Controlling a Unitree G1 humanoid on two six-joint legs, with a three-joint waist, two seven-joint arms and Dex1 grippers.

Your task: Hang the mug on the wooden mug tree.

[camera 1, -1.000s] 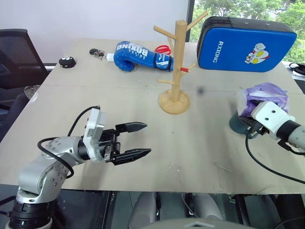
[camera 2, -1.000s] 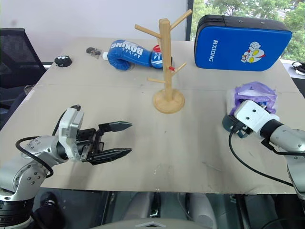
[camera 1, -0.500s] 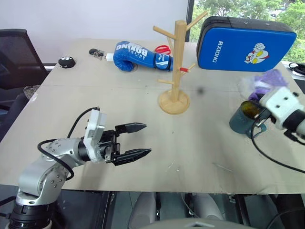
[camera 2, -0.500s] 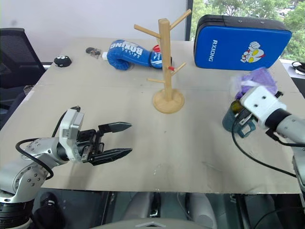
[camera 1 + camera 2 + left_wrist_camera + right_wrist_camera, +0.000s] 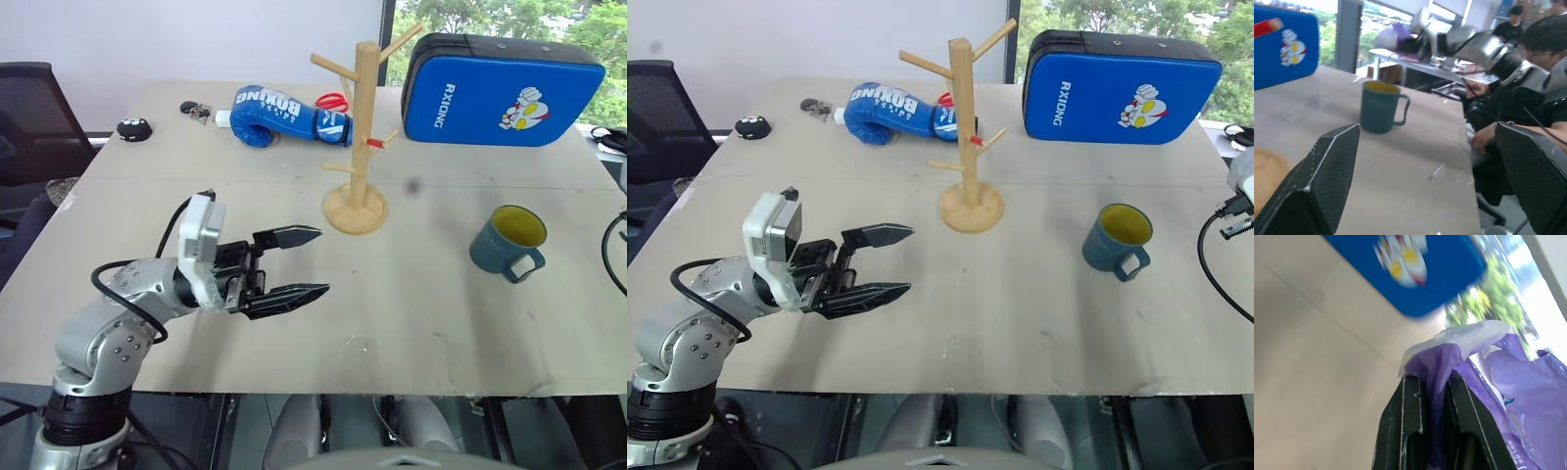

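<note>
Fingers spread wide on the left gripper (image 5: 299,264), hovering above the table (image 5: 411,323) and holding nothing, pointed across toward the mug (image 5: 507,242). That mug stands upright well beyond its tips, with the wooden mug tree (image 5: 359,137) farther back. Out past the mug, the right gripper (image 5: 1437,399) pinches a purple plastic bag (image 5: 1508,377).

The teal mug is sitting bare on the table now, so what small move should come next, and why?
Probably swing the left pincer, open and level, toward the teal-blue ceramic mug with a yellow inside. The mug stands upright and free to the right of the light-wood mug tree, handle toward the table's near edge. The right pincer is shut on a purple plastic bag, so it has to let go of that first.
</note>
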